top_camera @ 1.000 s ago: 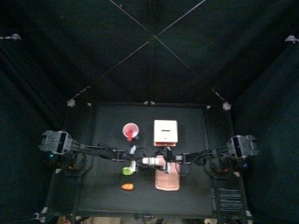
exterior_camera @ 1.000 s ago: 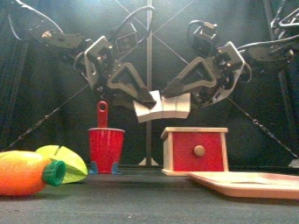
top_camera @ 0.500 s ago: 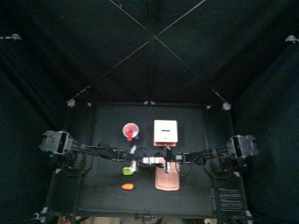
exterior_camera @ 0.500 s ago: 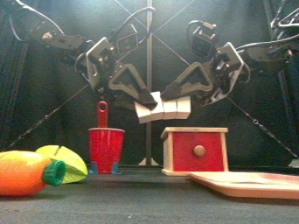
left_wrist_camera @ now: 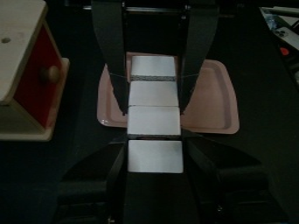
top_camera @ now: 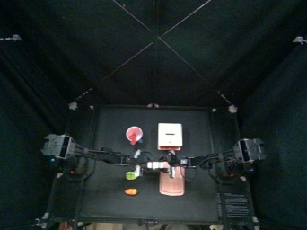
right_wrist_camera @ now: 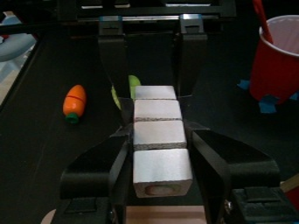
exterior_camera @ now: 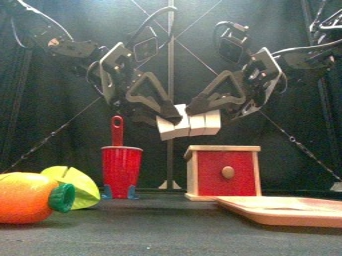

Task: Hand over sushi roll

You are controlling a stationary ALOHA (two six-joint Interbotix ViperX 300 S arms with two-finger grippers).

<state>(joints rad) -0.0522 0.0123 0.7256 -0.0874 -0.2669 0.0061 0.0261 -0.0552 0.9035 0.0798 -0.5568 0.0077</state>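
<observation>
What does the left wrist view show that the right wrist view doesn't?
The left wrist view shows more of the pink tray and the red-fronted wooden box. Only the right wrist view shows the red cup, the orange piece and the green piece. Both show the white-blocked sushi roll between the left gripper and right gripper.

You are looking at a black table [exterior_camera: 160,235] carrying a red cup [exterior_camera: 120,169], a red-fronted wooden box [exterior_camera: 222,172], a pink tray [exterior_camera: 286,211], an orange piece [exterior_camera: 30,197] and a green piece [exterior_camera: 76,186].
</observation>
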